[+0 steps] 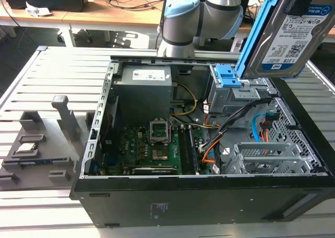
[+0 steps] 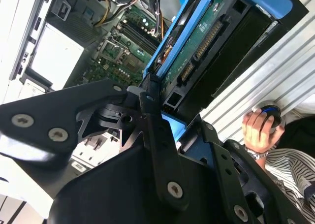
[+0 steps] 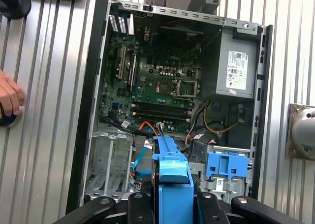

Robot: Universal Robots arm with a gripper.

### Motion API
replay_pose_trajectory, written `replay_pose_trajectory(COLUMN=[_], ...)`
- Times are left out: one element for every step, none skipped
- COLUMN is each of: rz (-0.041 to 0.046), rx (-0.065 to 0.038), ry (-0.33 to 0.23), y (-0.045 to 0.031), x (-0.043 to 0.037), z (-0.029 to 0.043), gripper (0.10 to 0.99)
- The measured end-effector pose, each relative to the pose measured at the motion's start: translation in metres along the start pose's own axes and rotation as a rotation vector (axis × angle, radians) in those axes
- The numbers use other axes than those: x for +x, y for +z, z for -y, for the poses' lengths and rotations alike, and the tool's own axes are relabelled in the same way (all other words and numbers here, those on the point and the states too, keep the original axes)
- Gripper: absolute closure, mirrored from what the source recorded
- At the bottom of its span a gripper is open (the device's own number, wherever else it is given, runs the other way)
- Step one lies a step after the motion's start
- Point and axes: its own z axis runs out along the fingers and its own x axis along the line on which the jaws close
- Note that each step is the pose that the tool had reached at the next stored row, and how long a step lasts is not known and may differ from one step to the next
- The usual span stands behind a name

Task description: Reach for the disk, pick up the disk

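The disk, a silver hard drive with a white-and-blue label and a blue side bracket, hangs tilted in the air above the far right corner of the open computer case. In the second wrist view my gripper is shut on the disk, its black fingers clamped on the blue bracket end, with the green circuit board side showing. The first wrist view looks down from above the case: the disk's blue bracket stands edge-on between my gripper's two fingers.
Inside the case are the motherboard, the power supply, orange and blue cables, and a blue latch piece on the drive bay. A grey tray holding a processor chip lies at the exterior view's left. A person's hand rests beside the case.
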Motion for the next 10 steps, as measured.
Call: replay_pose_trajectory(rz=[-0.0001, 0.0, 0.0, 0.0, 0.0, 0.0, 0.0, -0.0001, 0.0, 0.0], rx=[0.0, 0.0, 0.0, 0.0, 0.0, 0.0, 0.0, 0.0, 0.0, 0.0], ry=[0.0, 0.0, 0.0, 0.0, 0.0, 0.0, 0.0, 0.0, 0.0, 0.0], y=[-0.0001, -0.0002, -0.0003, -0.0004, -0.0006, -0.0007, -0.0008, -0.0009, -0.0009, -0.001], x=[0.0025, 0.0052, 0.0071, 0.0085, 0.012, 0.0144, 0.0162, 0.0178, 0.0194, 0.021], z=[-0.0003, -0.0006, -0.0008, -0.001, -0.0014, -0.0016, -0.0018, -0.002, -0.0022, -0.0024], gripper=[0.722, 0.722, 0.722, 0.722, 0.722, 0.722, 0.722, 0.722, 0.722, 0.722])
